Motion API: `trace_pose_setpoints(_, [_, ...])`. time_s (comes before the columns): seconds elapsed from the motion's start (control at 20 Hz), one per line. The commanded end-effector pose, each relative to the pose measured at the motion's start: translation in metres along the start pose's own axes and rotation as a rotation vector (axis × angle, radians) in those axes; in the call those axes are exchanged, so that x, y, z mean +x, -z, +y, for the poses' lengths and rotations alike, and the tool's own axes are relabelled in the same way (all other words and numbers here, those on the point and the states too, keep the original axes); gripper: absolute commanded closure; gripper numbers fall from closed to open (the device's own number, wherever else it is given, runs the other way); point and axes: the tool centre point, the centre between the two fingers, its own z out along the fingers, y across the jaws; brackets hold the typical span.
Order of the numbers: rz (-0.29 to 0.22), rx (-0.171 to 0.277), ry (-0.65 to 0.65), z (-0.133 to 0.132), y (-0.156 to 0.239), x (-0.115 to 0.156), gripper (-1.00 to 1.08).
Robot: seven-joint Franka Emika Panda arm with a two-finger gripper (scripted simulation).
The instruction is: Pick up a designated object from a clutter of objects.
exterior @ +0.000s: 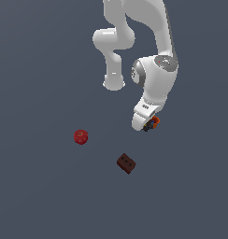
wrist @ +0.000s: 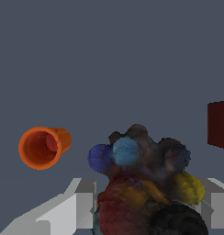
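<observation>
Gripper [wrist: 146, 206] with fingers [wrist: 79, 202] spread to either side of the dark spiky clump [wrist: 141, 183], which fills the gap between them; contact not discernible. Orange cup [wrist: 42, 147] standing upright just outside one finger, brown brick [wrist: 219, 124] beyond the other. Red ball [exterior: 81, 137] well apart.

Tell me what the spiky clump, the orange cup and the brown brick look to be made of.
Spiky clump: looks soft and matte, perhaps rubber or plush; blurry lumpy lobes in blue, yellow and dark red, no sharp highlights.
Orange cup: probably plastic; smooth thin wall, even saturated colour, faint sheen on the rim.
Brown brick: hard and matte, maybe plastic or wood; flat faces, crisp edges, small holes on top. Renders leave this open.
</observation>
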Motion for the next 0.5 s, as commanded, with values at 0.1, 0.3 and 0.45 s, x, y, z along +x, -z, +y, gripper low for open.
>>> trace_pose_setpoints(0.1, [0.001, 0.001, 0.001, -0.004, 0.048, 0.001, 1.08])
trace_pose_setpoints(0.3, [0.001, 0.002, 0.001, -0.008, 0.089, 0.002, 1.08])
trace_pose_setpoints(0.45, [0.001, 0.003, 0.001, -0.010, 0.119, 0.003, 1.08])
